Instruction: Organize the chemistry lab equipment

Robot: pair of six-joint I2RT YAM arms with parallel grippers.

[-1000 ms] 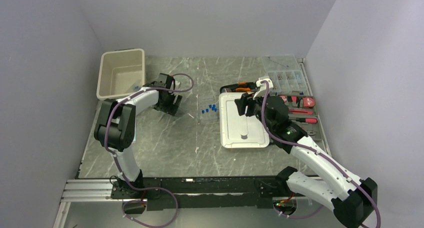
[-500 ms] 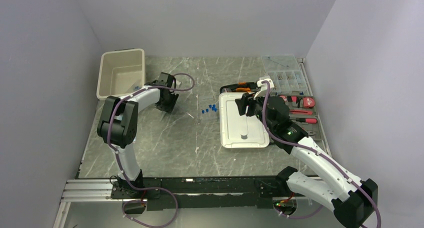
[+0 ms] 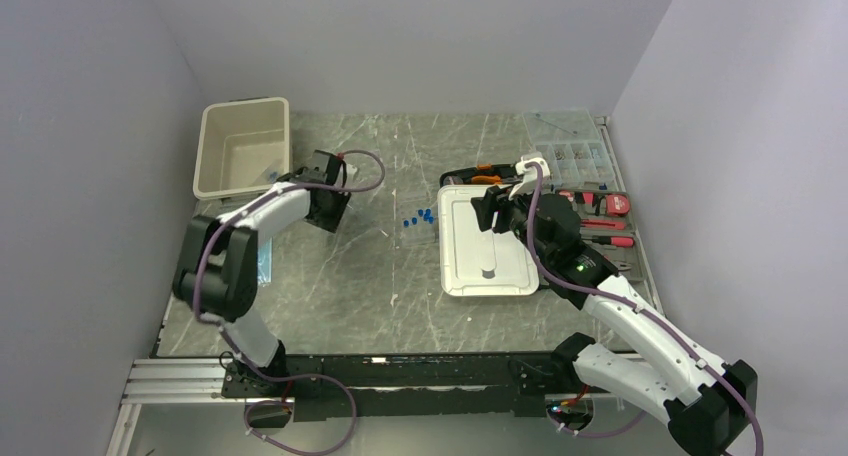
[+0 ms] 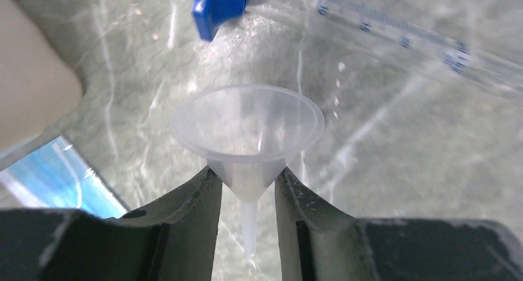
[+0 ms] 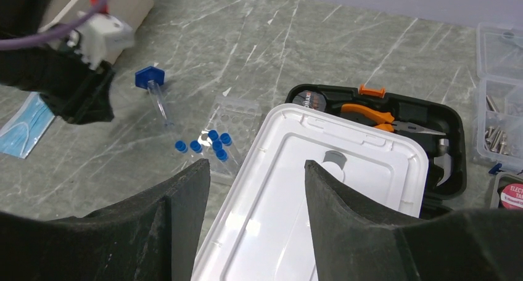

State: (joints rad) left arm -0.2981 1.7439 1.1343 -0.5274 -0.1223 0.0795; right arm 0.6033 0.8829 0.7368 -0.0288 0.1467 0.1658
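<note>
Early stage, by my read. Beige bin (image 3: 245,146) at far-left corner looks near bare; there's a bluish speck by its near wall, too small to ID. White lid (image 3: 487,244) lies right of centre w/ right gripper (image 5: 253,167) hovering over it, fingers spread, nothing held. Behind the lid are the black tool case (image 5: 370,111) and, at far-right corner, the clear parts box (image 3: 570,148): not lab kit.

Light-blue piece (image 5: 24,130) lies flat nr left edge. Clear perforated rack (image 5: 237,116) is flat at mid-table, just left of lid. Clear graduated cylinder (image 5: 158,99), blue base, lies on its side left of rack. Left gripper (image 4: 247,176), just off bin's near-right corner, clamps a small clear funnel (image 4: 247,121) by the neck, mouth up, prob. off the table. Blue caps (image 5: 206,142) sit clustered at rack's near end; on it or beside it, can't tell.

So: funnel in hand, likely bin-bound. Rack, cylinder, caps and blue piece are all left to sort.
</note>
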